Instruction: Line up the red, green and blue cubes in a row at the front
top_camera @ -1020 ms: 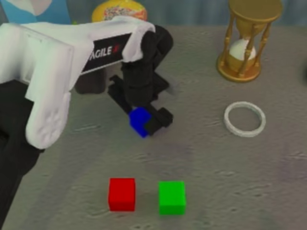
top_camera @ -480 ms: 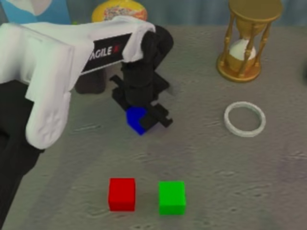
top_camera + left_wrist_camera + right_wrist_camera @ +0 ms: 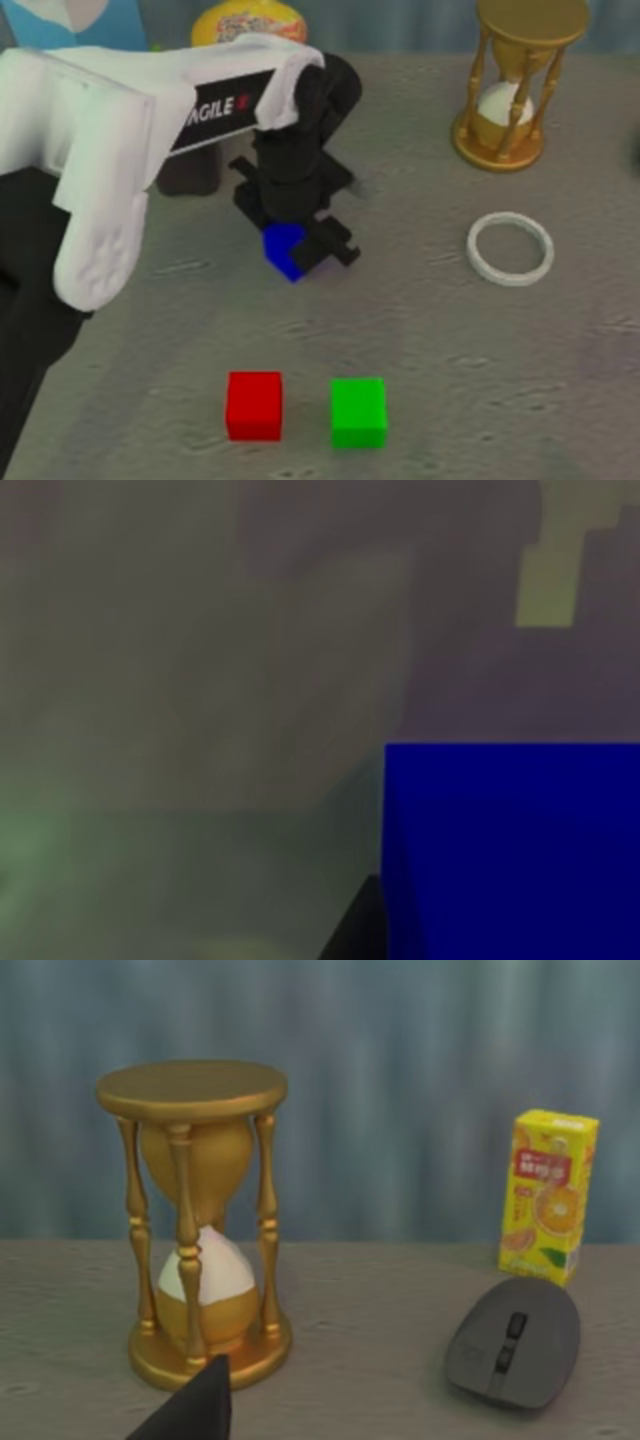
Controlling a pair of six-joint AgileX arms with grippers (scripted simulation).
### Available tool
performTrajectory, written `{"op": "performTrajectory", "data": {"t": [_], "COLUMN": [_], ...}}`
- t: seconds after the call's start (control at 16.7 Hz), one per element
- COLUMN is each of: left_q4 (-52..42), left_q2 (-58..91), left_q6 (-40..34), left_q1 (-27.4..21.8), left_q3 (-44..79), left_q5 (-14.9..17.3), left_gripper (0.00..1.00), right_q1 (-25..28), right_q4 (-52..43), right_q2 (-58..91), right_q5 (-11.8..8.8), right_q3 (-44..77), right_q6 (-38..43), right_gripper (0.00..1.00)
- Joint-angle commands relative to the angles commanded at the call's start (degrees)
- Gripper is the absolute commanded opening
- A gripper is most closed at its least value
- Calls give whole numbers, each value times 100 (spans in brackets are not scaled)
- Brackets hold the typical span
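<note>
My left gripper [image 3: 298, 245] is clamped on the blue cube [image 3: 283, 250], mid-table behind the red cube [image 3: 254, 405] and green cube [image 3: 359, 411] — those two sit side by side at the front. Over the last second the cube has crept slightly leftward, then stopped — so the carry has scarcely begun. My right arm is parked out of sight.

Top cam looks down on table [image 3: 560, 400] from above, incl hourglass [image 3: 518, 85]. Left wrist cam sits v close to blue cube [image 3: 510, 850], shared w/ top. Right wrist cam faces level at hourglass [image 3: 195, 1225], backdrop behind
</note>
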Motion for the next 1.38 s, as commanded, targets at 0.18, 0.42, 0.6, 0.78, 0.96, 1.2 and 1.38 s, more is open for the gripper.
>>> {"op": "performTrajectory", "data": {"t": [0.18, 0.42, 0.6, 0.78, 0.96, 1.2, 1.38], "left_q4": [-239, -1105, -1325, -1311, -1289, -1196, -1117], "left_q2": [-50, -249, -340, -322, -398, -730, -1029], "left_q6": [9, -7, -9, 1, 109, 497, 869], "left_q1": [9, 85, 109, 77, -139, -1027, -1856], "left_q3": [214, 798, 985, 975, 881, 459, 64], "left_q5": [-4, -10, -4, -8, -6, -15, -7], "left_gripper": [0, 0, 0, 0, 0, 0, 0], "right_q1": [0, 0, 0, 0, 0, 0, 0], "right_q4": [0, 0, 0, 0, 0, 0, 0], "right_q2": [0, 0, 0, 0, 0, 0, 0], "right_q5": [0, 0, 0, 0, 0, 0, 0], "right_q3": [0, 0, 0, 0, 0, 0, 0], "right_q6": [0, 0, 0, 0, 0, 0, 0], "right_gripper": [100, 100, 100, 100, 100, 100, 100]}}
